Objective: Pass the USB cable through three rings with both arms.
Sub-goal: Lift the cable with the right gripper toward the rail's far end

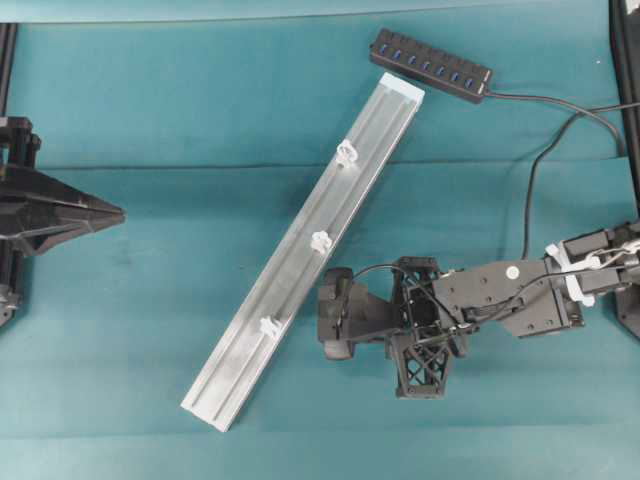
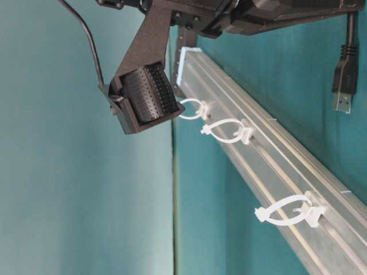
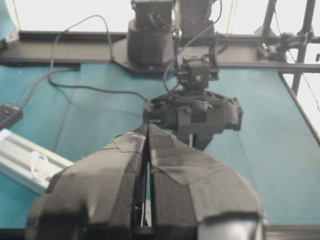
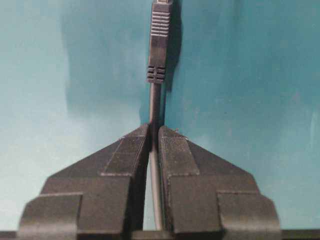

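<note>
Right gripper (image 4: 154,131) clamped on the USB cable (image 4: 155,107), pinching the cord just behind the plug (image 4: 159,42). Plug juts straight ahead of the fingertips, presumably so a stiff, short lead can be steered into a loop. The 3 rings (image 1: 321,241) on the rail (image 1: 300,255) sit just beyond that gripper's tip, none threaded. Left gripper (image 3: 148,131) is clenched on nothing, well apart, likely waiting to take the plug past ring 1.

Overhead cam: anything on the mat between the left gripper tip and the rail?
Nothing. In the overhead view only bare teal mat lies between the shut left gripper and the aluminium rail.
</note>
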You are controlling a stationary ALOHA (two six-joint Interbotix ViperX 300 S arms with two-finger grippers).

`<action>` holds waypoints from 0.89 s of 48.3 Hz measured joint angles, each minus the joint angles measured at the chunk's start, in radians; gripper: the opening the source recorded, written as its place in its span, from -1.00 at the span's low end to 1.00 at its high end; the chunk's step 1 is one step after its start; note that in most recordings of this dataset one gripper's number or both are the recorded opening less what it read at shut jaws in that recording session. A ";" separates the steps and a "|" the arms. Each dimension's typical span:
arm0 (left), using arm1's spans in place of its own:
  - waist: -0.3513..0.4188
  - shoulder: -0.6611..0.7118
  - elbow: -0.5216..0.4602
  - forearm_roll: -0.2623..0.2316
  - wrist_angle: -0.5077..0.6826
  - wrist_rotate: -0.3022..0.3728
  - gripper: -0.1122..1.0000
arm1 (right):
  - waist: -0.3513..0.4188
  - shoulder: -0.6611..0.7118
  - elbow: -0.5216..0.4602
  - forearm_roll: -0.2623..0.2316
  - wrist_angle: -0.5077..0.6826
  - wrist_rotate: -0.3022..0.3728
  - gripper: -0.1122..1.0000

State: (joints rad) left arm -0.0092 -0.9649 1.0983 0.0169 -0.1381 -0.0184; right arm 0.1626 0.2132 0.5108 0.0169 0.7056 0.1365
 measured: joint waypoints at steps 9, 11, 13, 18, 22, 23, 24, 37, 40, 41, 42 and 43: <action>0.002 0.000 0.000 0.000 0.000 0.000 -0.82 | -0.012 -0.005 -0.020 0.000 0.126 -0.112 -0.65; 0.000 -0.002 0.000 0.000 -0.002 0.000 -0.82 | -0.017 -0.012 -0.028 -0.002 0.166 -0.144 -0.65; 0.000 -0.002 0.000 0.000 -0.002 0.000 -0.82 | -0.023 -0.021 -0.037 -0.002 0.201 -0.172 -0.65; 0.002 -0.002 0.000 0.000 -0.002 0.000 -0.82 | -0.046 -0.061 -0.067 -0.002 0.281 -0.235 -0.65; 0.002 -0.005 0.000 0.000 -0.002 0.000 -0.82 | -0.067 -0.094 -0.092 -0.005 0.330 -0.272 -0.65; 0.002 -0.005 0.000 0.000 -0.002 0.000 -0.82 | -0.072 -0.100 -0.098 -0.008 0.339 -0.279 -0.65; 0.002 -0.005 0.000 0.000 -0.002 0.000 -0.82 | -0.080 -0.107 -0.104 -0.011 0.350 -0.288 -0.65; 0.002 -0.012 0.000 0.000 -0.002 -0.005 -0.82 | -0.163 -0.175 -0.189 -0.087 0.503 -0.457 -0.65; 0.002 -0.018 0.000 0.000 -0.002 -0.008 -0.82 | -0.181 -0.181 -0.209 -0.098 0.534 -0.502 -0.65; 0.002 -0.021 0.000 0.000 -0.002 -0.009 -0.82 | -0.186 -0.184 -0.213 -0.103 0.541 -0.517 -0.65; 0.002 -0.023 0.000 0.000 -0.002 -0.009 -0.82 | -0.192 -0.187 -0.219 -0.106 0.549 -0.531 -0.65; 0.002 -0.026 0.000 0.000 -0.002 -0.009 -0.82 | -0.196 -0.189 -0.224 -0.110 0.557 -0.543 -0.65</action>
State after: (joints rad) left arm -0.0077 -0.9910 1.0983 0.0169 -0.1396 -0.0276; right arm -0.0337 0.0245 0.2869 -0.0936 1.2625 -0.4065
